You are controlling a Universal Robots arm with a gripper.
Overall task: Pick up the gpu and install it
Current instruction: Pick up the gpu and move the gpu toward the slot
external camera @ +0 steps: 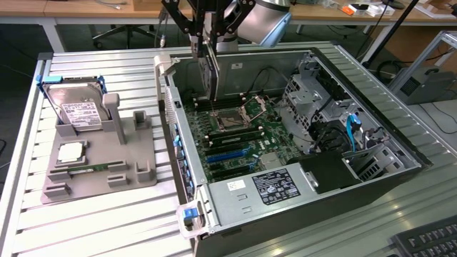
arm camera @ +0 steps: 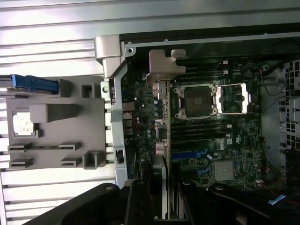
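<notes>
The gpu (external camera: 208,75) is a thin dark card hanging on edge under my gripper (external camera: 205,45), whose jaws are shut on its upper part. It hovers over the rear left part of the open computer case (external camera: 325,59), above the motherboard (external camera: 236,134) and next to the CPU socket (external camera: 230,119). In the wrist view the gpu (arm camera: 161,140) shows edge-on, with its silvery bracket (arm camera: 161,70) at the far end, and the gripper (arm camera: 161,206) clamps it between black fingers (arm camera: 139,201). The blue expansion slots (external camera: 228,155) lie nearer the case front than the card.
On the exterior view's left a grey fixture (external camera: 107,160) holds a hard drive (external camera: 78,110), a CPU chip (external camera: 70,152) and a memory stick (external camera: 89,169). Inside the case are a drive cage (external camera: 314,101) and a power supply (external camera: 271,187). A keyboard (external camera: 428,241) lies at bottom right.
</notes>
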